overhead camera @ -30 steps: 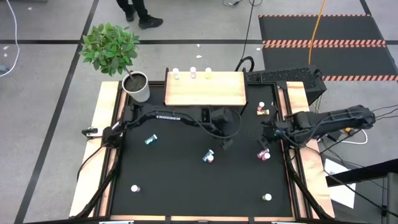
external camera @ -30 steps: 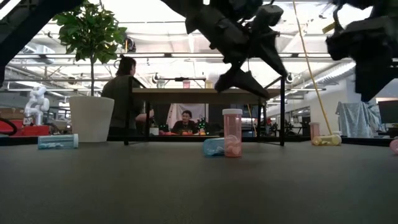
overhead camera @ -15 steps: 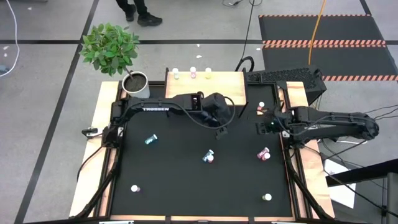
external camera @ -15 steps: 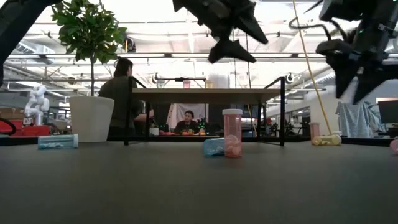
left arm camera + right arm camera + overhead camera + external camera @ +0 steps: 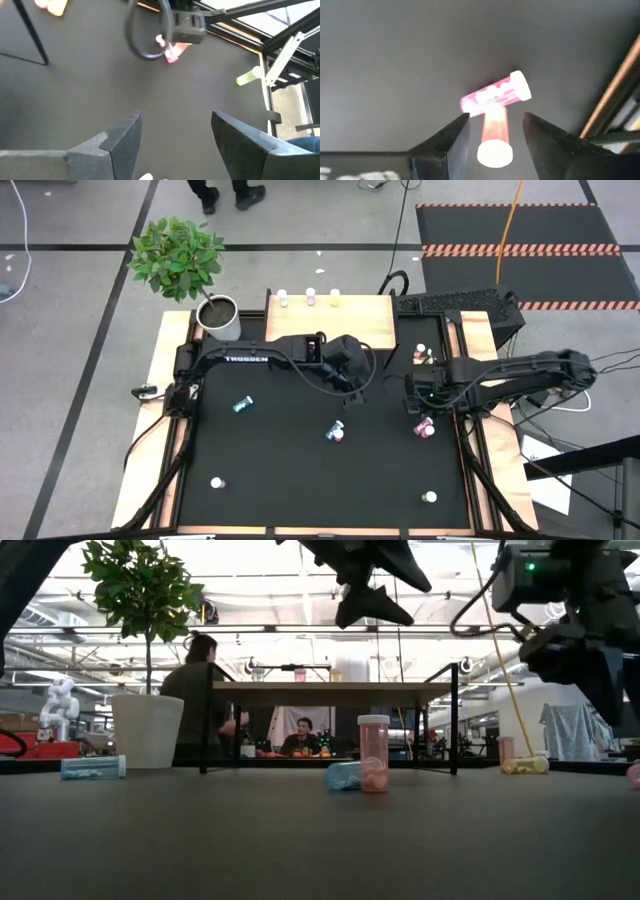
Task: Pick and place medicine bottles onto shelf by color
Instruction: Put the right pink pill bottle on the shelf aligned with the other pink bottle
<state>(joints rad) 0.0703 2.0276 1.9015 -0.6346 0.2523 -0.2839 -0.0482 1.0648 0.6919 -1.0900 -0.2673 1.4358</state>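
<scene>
The right wrist view is showing what no other view does: the right gripper (image 5: 492, 137) is hanging with its fingers (image 5: 445, 145) spread, and a pair of pink medicine bottles (image 5: 495, 100) is sitting just ahead of the gap. One pink bottle (image 5: 494, 132) is standing upright, pointing its white cap between the fingers, with no contact visible; the other is lying crosswise just beyond it, the two touching.

The left wrist view is showing the left gripper (image 5: 175, 137) with its fingers (image 5: 117, 140) also parted and nothing between them. A white cap (image 5: 146, 176) is peeking in close beneath them; far beyond are the same pink pair, a pale green bottle (image 5: 247, 77) and a yellow one (image 5: 56, 6).

From above, the left gripper (image 5: 352, 385) is hovering over mid-table (image 5: 280, 480), with a pink-and-teal pair of bottles (image 5: 336, 432) near it toward the table's front. The right gripper (image 5: 412, 392) is sitting just beside the pink pair (image 5: 425, 426). A teal bottle (image 5: 241, 405) is lying well apart from the fingers.

The level view alone is showing one pink bottle (image 5: 373, 753) standing upright with a teal one (image 5: 343, 776) lying against it. Farther back stands the shelf (image 5: 330, 325), carrying three bottles (image 5: 309, 299) along its far edge, beside a white plant pot (image 5: 220, 318).
</scene>
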